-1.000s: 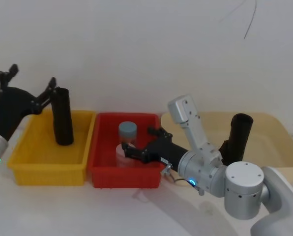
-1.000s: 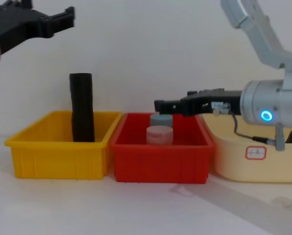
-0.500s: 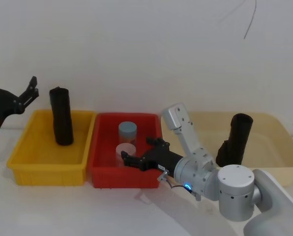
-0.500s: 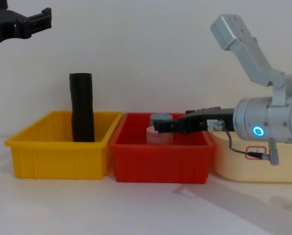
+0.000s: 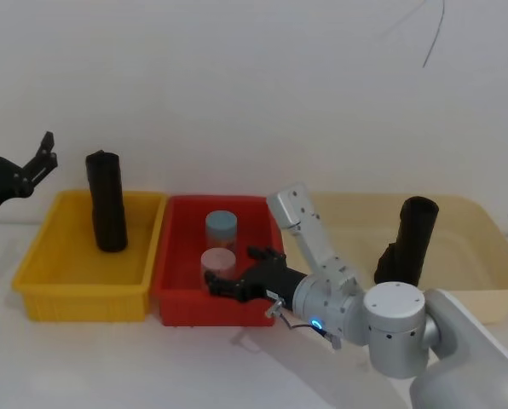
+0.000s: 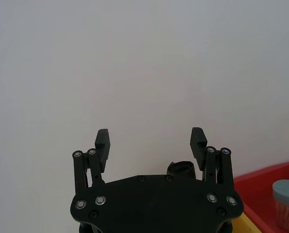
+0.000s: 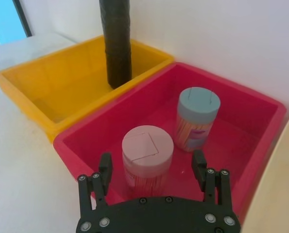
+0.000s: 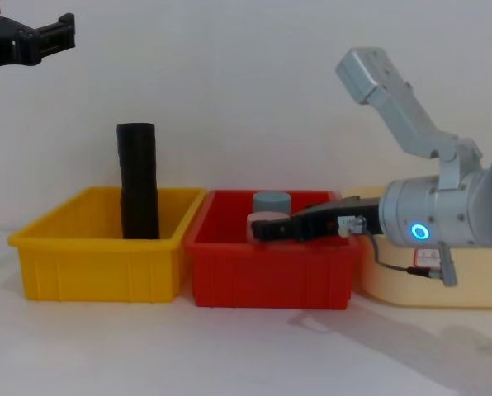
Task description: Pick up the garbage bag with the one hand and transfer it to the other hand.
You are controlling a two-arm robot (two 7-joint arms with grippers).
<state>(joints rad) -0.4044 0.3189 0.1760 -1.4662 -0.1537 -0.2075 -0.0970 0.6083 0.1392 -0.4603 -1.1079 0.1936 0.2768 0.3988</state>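
I see three bins in a row: left bin (image 5: 45, 285) holding an upright cylinder (image 5: 106, 203), middle bin (image 5: 176, 302) holding two jars (image 5: 221, 228), right bin (image 5: 484, 256) holding the garbage bag (image 5: 412, 240).

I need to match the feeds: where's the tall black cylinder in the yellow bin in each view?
Head view: the tall black cylinder stands upright in the yellow bin, at the left.
Chest view: upright at the left, rising well above the bin's rim.
Left wrist view: its top peeks over the open left gripper's body.
Right wrist view: top middle, in the yellow bin.
Shared landmark: the red bin beside the yellow one.
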